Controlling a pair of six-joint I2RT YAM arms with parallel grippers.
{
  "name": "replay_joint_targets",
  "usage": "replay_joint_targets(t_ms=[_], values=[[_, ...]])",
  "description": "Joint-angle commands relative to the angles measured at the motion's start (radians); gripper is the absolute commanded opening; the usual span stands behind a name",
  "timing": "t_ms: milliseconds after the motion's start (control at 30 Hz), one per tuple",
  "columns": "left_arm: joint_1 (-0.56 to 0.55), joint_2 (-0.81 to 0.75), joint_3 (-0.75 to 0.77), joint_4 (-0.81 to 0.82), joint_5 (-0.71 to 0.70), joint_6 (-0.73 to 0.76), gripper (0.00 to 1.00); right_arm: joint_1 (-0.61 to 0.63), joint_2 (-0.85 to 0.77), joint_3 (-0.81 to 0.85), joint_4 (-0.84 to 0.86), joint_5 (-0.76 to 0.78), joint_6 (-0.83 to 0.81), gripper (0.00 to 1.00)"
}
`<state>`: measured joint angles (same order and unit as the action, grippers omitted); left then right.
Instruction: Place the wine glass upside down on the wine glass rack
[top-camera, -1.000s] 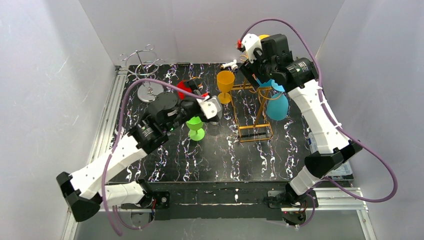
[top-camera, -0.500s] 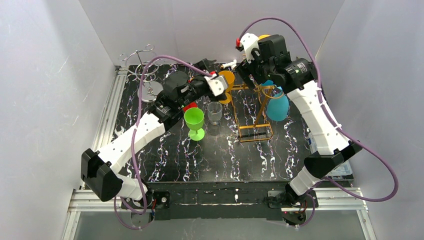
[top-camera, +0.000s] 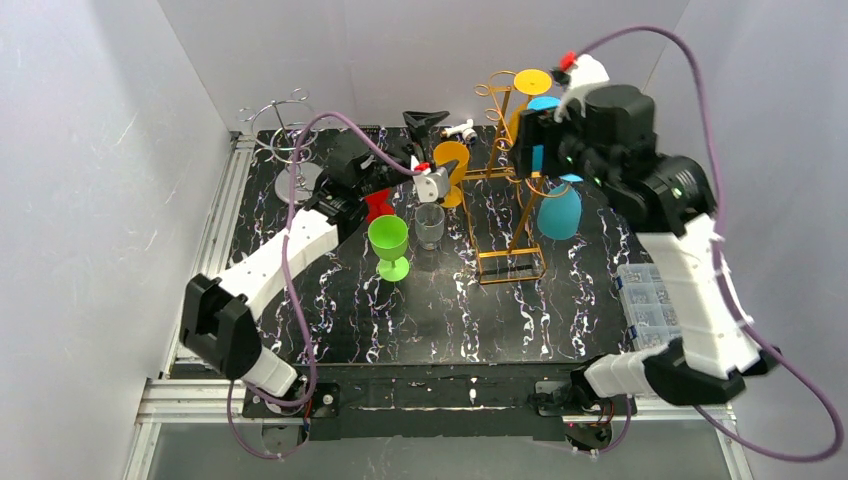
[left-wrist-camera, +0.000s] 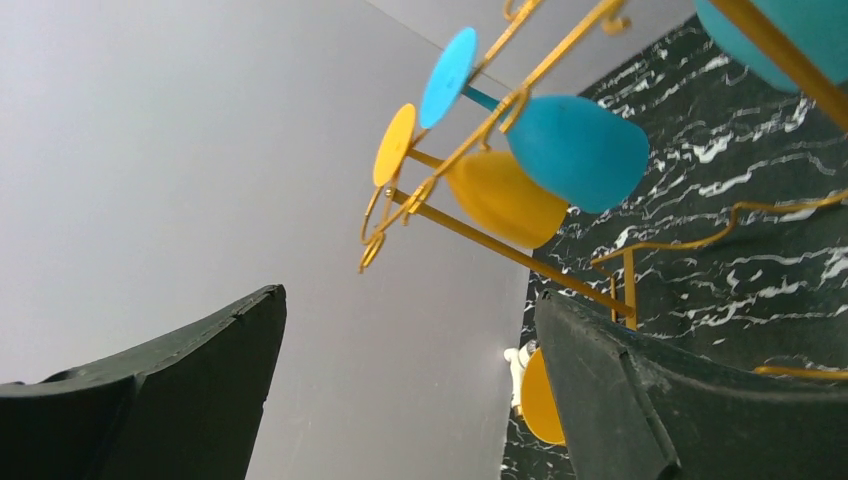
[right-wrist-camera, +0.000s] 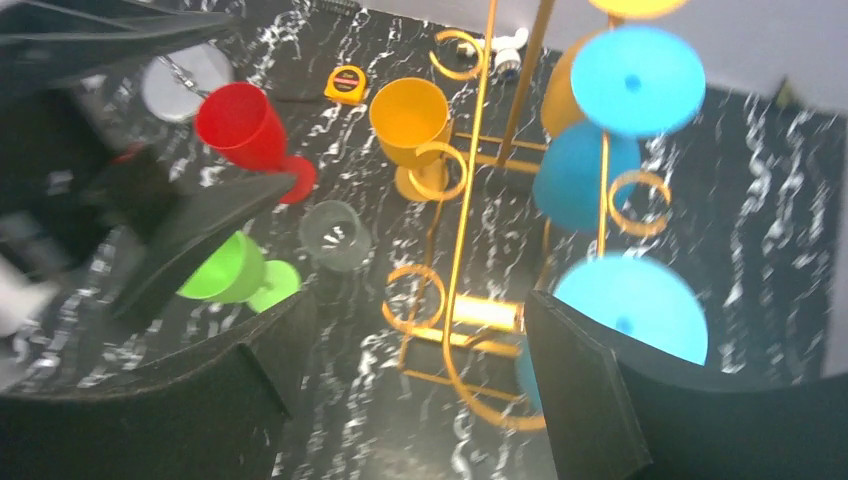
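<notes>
Patience mattered: left claw (left-wrist-camera: 405, 300) and right claw (right-wrist-camera: 410, 330) both hung released, empty. The orange glass (top-camera: 450, 165) stood upright on the surface (top-camera: 420, 320) beside the rack (top-camera: 508, 262); I judged a square stem grip best before inverting.

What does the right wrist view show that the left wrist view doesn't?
Only the right wrist view: the red glass, green glass, clear glass and yellow tape measure on the table.
Only the left wrist view: a side-on look at stems slotted into the rails.
Both: the gold rack, a hung blue glass, a hung orange glass and the marbled table.
</notes>
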<state>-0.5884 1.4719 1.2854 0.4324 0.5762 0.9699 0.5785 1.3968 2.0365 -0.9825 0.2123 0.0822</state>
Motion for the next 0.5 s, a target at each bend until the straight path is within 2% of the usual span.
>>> replay_joint_targets(t_ms=[0, 133, 300, 467], values=[[0.018, 0.077, 0.066, 0.044, 0.131, 0.173, 0.92, 0.003, -0.182, -0.113, 0.052, 0.038, 0.344, 0.84], [0.018, 0.145, 0.12, 0.052, 0.177, 0.23, 0.85, 0.004, -0.323, -0.251, 0.056, 0.028, 0.559, 0.82], [0.018, 0.196, 0.155, 0.072, 0.184, 0.29, 0.79, 0.004, -0.527, -0.561, 0.175, 0.011, 0.824, 0.75], [0.016, 0.237, 0.205, 0.095, 0.167, 0.288, 0.77, 0.003, -0.615, -0.739, 0.264, 0.035, 0.932, 0.72]])
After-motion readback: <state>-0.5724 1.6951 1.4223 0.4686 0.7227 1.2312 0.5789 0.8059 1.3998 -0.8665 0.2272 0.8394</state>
